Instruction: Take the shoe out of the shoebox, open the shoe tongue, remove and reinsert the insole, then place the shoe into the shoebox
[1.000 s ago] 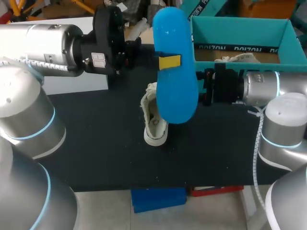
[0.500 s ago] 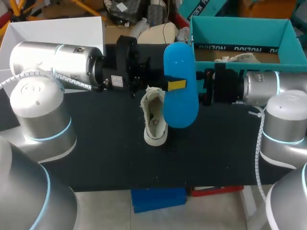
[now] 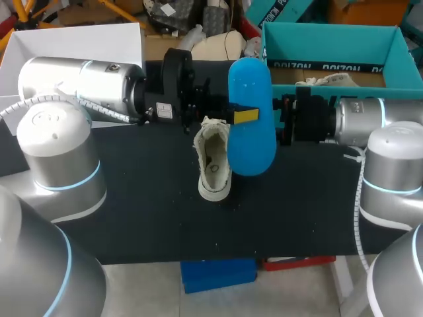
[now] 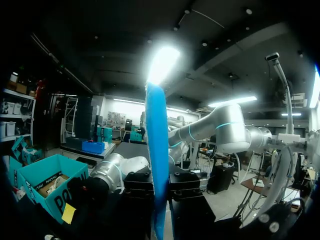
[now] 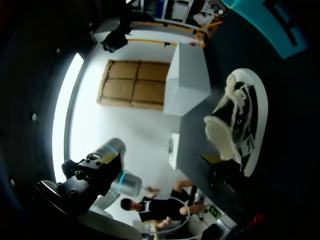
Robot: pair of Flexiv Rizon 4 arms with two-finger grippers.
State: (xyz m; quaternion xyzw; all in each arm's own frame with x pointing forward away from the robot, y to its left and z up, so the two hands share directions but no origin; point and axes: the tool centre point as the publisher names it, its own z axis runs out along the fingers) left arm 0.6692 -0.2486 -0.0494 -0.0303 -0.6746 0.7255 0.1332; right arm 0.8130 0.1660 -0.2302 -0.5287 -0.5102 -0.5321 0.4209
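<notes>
Two arms meet over the middle of the black desk [image 3: 132, 198]. From our left, the left claw [image 3: 241, 116] is clamped on the blue insole [image 3: 252, 148], one yellow finger pressed flat on its face, and holds it upright in the air. In the left wrist view the insole rises edge-on from between the fingers. Just beside and below it the pale shoe [image 3: 213, 162] sits on the desk, its mouth open upward with nothing blue inside. Behind the insole is our right claw [image 3: 285, 124]. Its fingers are apart, but we cannot tell whether they touch the shoe. Farther right, at the desk's back corner, the teal shoebox [image 3: 330, 34] lies open. We judge that the insole is out and reinsertion is the step in hand. Next we would tip one end of the insole toward the shoe's mouth and slide it in, with the shoe steadied against tipping.
</notes>
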